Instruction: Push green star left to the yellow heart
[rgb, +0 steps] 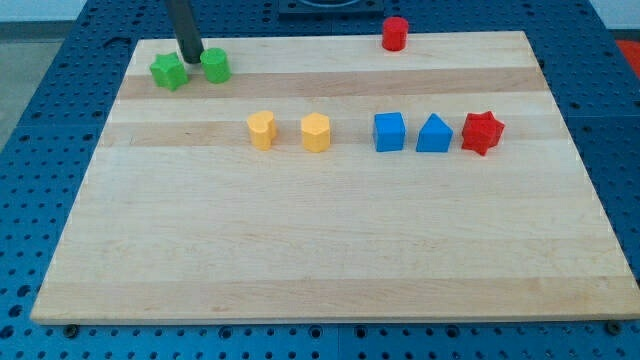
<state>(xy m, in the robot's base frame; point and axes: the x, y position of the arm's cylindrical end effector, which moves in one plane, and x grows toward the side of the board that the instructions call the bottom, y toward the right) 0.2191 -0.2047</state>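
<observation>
Because my tip (191, 58) sits wedged between the green star (168, 71) on its left and the green cylinder (215, 66) on its right, any push leftward could send the star off the table (320, 250) edge nearby. No gripper exists here. Open board lies below, toward the yellow heart (261, 130).

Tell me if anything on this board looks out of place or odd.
Only the red cylinder stands out: it sits right at the board's top edge, just inside it. The other blocks stand upright and undamaged. My tip rests between the green star and the green cylinder.
</observation>
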